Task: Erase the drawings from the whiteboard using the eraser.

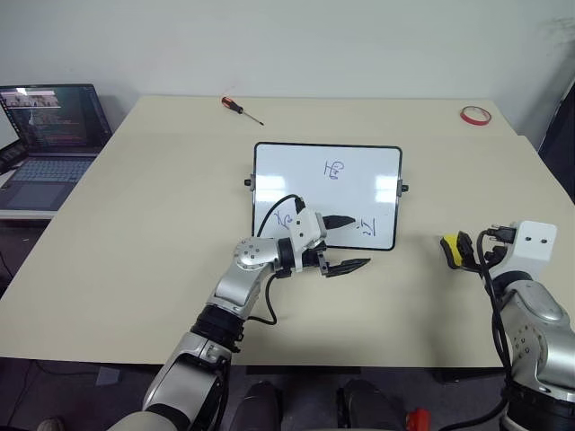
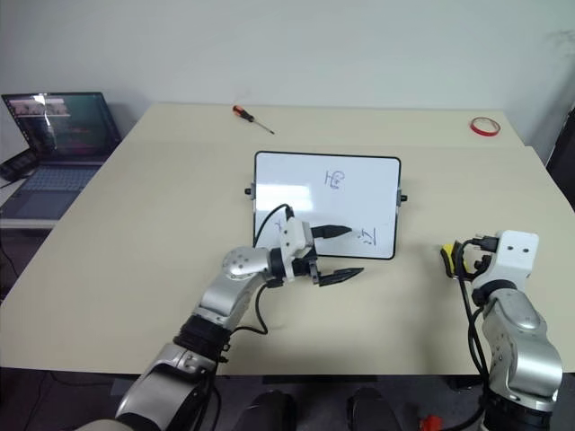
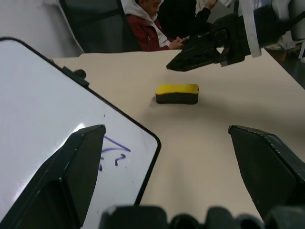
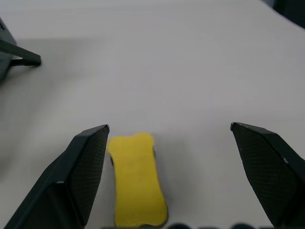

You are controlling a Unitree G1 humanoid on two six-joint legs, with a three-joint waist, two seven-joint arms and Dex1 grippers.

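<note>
Flanking whiteboard (image 1: 326,194): screwdriver (image 1: 242,109); tape ring (image 1: 475,115); laptop (image 1: 49,144)

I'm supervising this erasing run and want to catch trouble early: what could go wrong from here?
1. The eraser lies off-centre between the open right gripper fingers, close beside one finger, so closing may push or twist it rather than seize it.
2. The open left gripper hangs over the whiteboard near-right corner; it might nudge the board or smear the drawings.
</note>
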